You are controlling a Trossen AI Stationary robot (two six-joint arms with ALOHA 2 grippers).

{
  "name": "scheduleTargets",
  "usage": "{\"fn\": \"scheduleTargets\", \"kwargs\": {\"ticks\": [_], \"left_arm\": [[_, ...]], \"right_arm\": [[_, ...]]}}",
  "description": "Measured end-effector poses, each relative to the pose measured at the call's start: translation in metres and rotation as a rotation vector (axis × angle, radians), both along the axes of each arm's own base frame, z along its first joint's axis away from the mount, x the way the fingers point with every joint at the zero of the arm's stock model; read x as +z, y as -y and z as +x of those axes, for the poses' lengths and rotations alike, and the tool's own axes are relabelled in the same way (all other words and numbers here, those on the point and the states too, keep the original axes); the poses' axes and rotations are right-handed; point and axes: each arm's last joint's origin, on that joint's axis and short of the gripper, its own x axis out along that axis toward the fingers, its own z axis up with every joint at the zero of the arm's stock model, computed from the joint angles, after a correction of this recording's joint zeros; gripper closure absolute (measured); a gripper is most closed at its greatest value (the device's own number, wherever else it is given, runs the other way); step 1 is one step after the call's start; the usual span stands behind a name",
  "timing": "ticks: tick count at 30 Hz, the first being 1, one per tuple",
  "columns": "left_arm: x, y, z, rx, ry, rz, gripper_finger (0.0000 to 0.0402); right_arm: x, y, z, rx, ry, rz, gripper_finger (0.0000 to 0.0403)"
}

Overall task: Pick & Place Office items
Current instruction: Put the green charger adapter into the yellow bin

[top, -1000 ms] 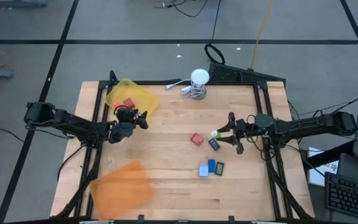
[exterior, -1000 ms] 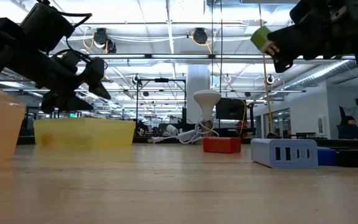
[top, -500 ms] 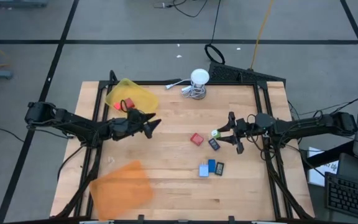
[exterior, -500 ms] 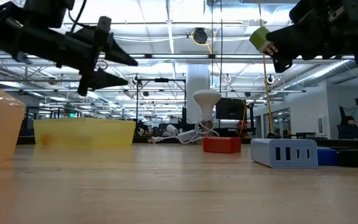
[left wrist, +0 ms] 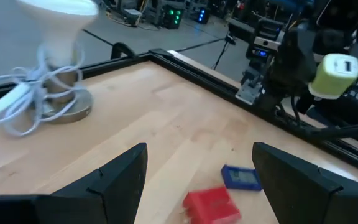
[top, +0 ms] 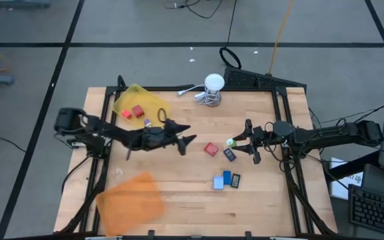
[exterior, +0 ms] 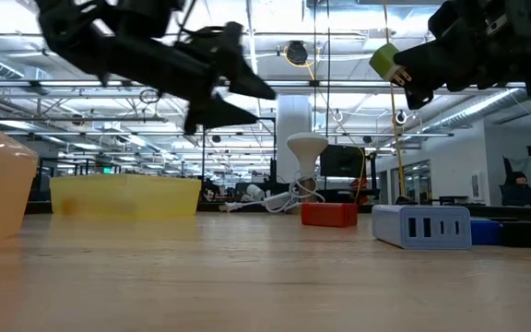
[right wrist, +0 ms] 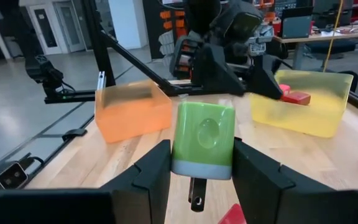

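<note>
Pincer (top: 186, 141) of the left arm is held wide open and empty above the bench (top: 179, 200), between the yellow tray (top: 153, 100) and a red block (top: 211, 149). A green plug (right wrist: 202, 142) is clamped in the right pincer (top: 234, 143), raised above the bench beside a dark block (top: 229, 155). Two red pieces lie in the yellow tray; three small pieces (top: 226, 180) are grouped nearer the front edge. An orange tray (top: 131, 197) sits at the front left.

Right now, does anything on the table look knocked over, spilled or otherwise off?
Nothing stands out. The loose items lie flat on the table, three more lie in the yellow tray, and the orange tray sits near the front corner. The right gripper holds a green plug aloft; the left gripper hovers open, empty.
</note>
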Motion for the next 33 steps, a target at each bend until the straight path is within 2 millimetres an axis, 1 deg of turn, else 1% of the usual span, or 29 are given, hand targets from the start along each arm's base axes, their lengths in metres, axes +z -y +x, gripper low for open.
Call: {"fn": "scheduleTargets", "kwargs": {"ticks": [4, 9, 12, 15, 20, 28, 33], "left_arm": [[-0.001, 0.001, 0.031, -0.032, 0.012, -0.003, 0.0108], [0.004, 0.008, 0.063, -0.216, 0.02, 0.067, 0.0107], [0.009, 0.016, 0.076, -0.309, 0.034, 0.118, 0.0107], [0.01, 0.026, 0.084, -0.364, 0.035, 0.186, 0.0108], [0.009, 0.036, 0.087, -0.394, 0.023, 0.246, 0.0108], [0.012, 0.036, 0.087, -0.38, 0.058, 0.215, 0.0108], [0.018, 0.036, 0.089, -0.37, 0.112, 0.152, 0.0108]], "right_arm": [[-0.002, 0.0, 0.001, 0.003, -0.011, -0.029, 0.0266], [-0.006, 0.0, 0.004, 0.002, -0.031, -0.034, 0.0266], [-0.009, 0.0, 0.007, 0.003, -0.046, -0.033, 0.0266], [-0.012, -0.001, 0.01, 0.01, -0.06, -0.032, 0.0266], [-0.013, -0.009, 0.017, 0.056, -0.025, -0.037, 0.0266], [-0.015, -0.018, 0.026, 0.102, 0.044, -0.044, 0.0266], [-0.02, -0.018, 0.033, 0.071, 0.055, -0.045, 0.0266]]}}
